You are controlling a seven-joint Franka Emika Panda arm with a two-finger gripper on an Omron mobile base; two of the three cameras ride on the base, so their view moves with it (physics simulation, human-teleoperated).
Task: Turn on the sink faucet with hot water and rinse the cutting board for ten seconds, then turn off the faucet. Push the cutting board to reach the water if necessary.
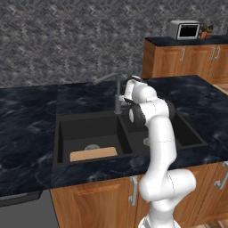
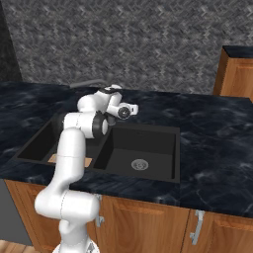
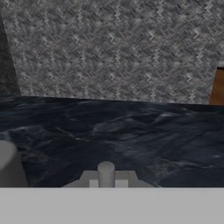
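The claw, jaws closed around the faucet handle, sits beside the sink faucet, with the cutting board at 7 o'clock in the sink.

Tan cutting board flat in black sink's left basin, near drain.

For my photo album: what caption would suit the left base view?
White robot arm reaching to the sink faucet, a cutting board lying in the left basin of the black sink.
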